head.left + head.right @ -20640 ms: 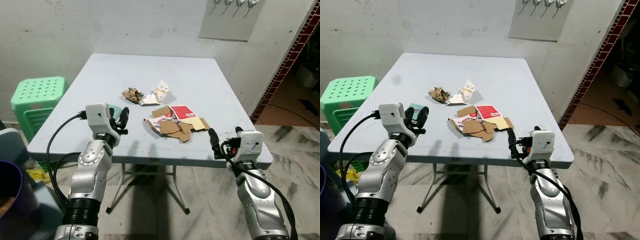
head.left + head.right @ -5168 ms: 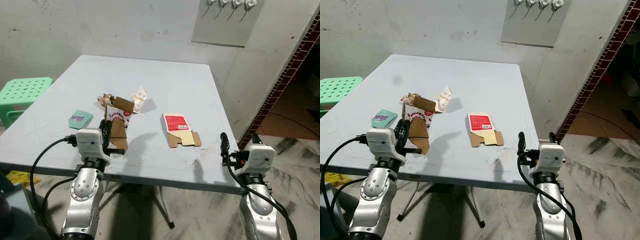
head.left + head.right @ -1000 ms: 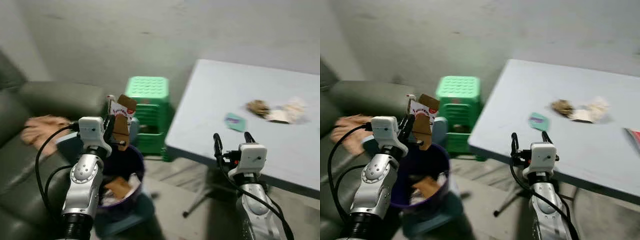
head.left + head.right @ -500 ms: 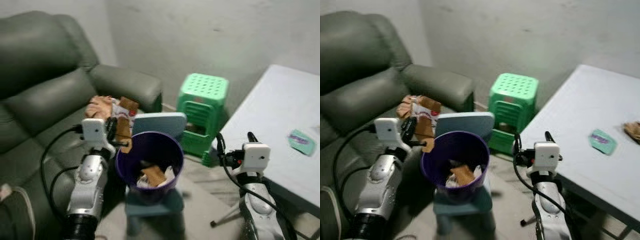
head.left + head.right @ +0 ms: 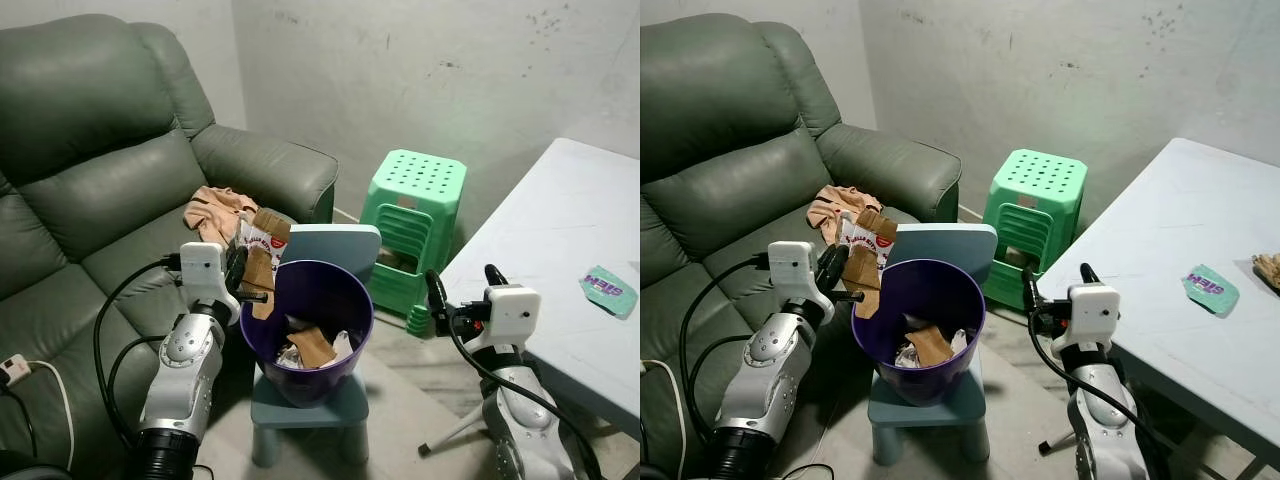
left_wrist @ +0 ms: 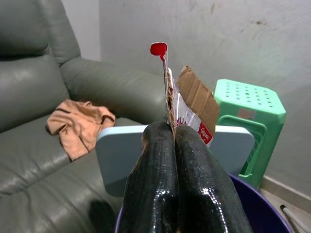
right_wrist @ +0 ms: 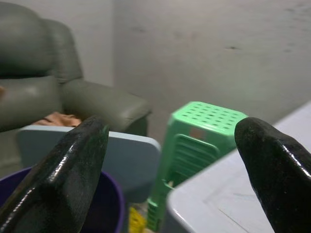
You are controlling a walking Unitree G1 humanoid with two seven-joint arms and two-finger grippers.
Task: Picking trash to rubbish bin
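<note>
Two eye views catch the purple bin (image 5: 345, 330); left gripper (image 5: 238, 272) clamps the cardboard scrap (image 5: 263, 262) at its left rim. Left wrist view reveals the scrap's red tab. Right gripper (image 5: 460, 288) fingers spread, idle right of bin.

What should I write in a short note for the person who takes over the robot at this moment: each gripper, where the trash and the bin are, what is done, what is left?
Left gripper: shut on the cardboard piece, held at the left rim of the purple bin, not released yet.
Right gripper: open, holding nothing, between the bin and the white table.
The bin stands on a small blue stool in front of the sofa; it already holds some cardboard and paper.
Left to do: drop this piece in, then go back to the table, where a teal packet lies near the edge.
</note>
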